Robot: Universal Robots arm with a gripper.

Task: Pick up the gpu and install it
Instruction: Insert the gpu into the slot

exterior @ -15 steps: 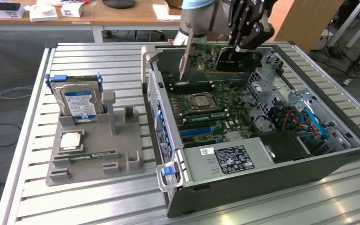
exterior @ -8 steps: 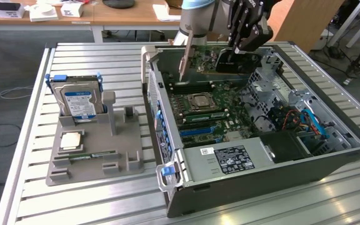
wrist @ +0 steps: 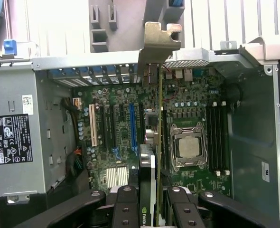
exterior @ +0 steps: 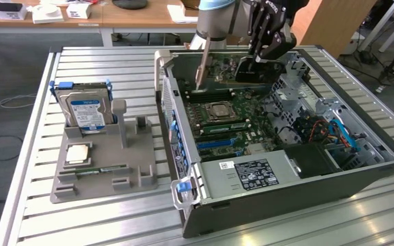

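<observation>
- Gripper (wrist: 152, 209) pinched on the gpu (wrist: 153, 156), a finger (wrist: 126, 206) against each face, gripping the end away from the bracket (wrist: 158, 40).
- Gpu held on edge above the open case (exterior: 286, 205), over the mainboard (wrist: 111, 142), in line between the blue slot (wrist: 132, 124) and the socket (wrist: 188, 147), bracket by the rear wall (wrist: 83, 61). Its lower edge does not touch a slot yet.
- Likely trouble: landing off the slot's line, judging by how close the neighbouring slots lie; could scrape the gold edge across the mainboard or jam in the wrong slot.
- Could also catch the bracket on the rear wall's rim, since it stands right at that wall; would tip the gpu in the pinch.
- Held by one end only, so any push down could rock the far end up and seat the gpu crooked.
- Could slip between the fingers if pressed hard against a tight slot.
- Close by: the socket with its bare chip just beside the gpu's way down, easy to knock with a sideways drift.
- Further off in the case: supply box (exterior: 248, 174) and blue cables (exterior: 340, 133), well apart from the gpu, not in the way.
- Outside the case, on the table (exterior: 80, 225): grey holder (exterior: 115, 179) with a drive (exterior: 86, 110) standing in it, well clear of the work.
</observation>
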